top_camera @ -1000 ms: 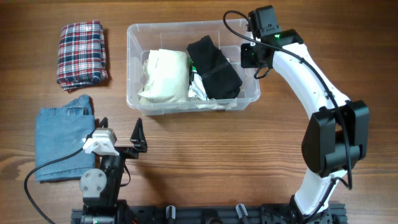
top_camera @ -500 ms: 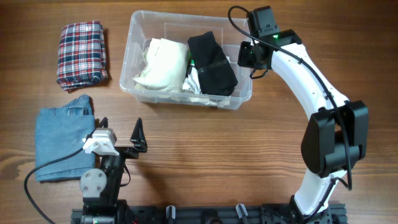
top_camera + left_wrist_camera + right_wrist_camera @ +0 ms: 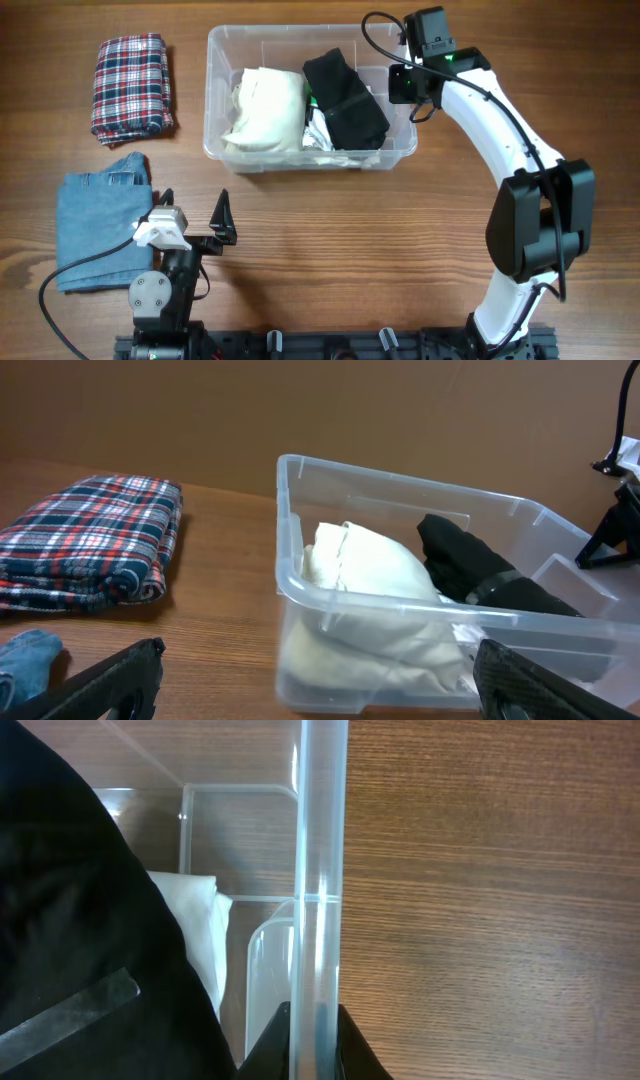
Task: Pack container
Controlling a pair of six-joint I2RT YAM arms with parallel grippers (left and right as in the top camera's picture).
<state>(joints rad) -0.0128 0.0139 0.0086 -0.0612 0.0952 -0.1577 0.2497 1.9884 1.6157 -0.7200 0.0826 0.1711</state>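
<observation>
right gripper (image 3: 313, 1038): pinched shut on the right end wall of the container, with the thin clear rim between its two black fingers; nothing else in it
container (image 3: 300, 33): clear plastic bin standing on the far middle of the table, long side running left to right, right end at the right gripper
inside, left half: cream garment (image 3: 262, 110), folded and bulky, against the left wall
inside, right half: black garment (image 3: 345, 100), folded, lying close to the gripped wall
between the two: white fabric (image 3: 320, 137), a small patch, partly under the black garment
left gripper (image 3: 193, 208): jaws spread wide and holding nothing; well above the near left of the table, facing the container, well apart from it
denim (image 3: 100, 225): folded blue piece flat on the table, just left of the left gripper
plaid cloth (image 3: 132, 85): folded, red, blue and white check, far left, near the container's left end but not touching it
table (image 3: 330, 260): brown wood grain
</observation>
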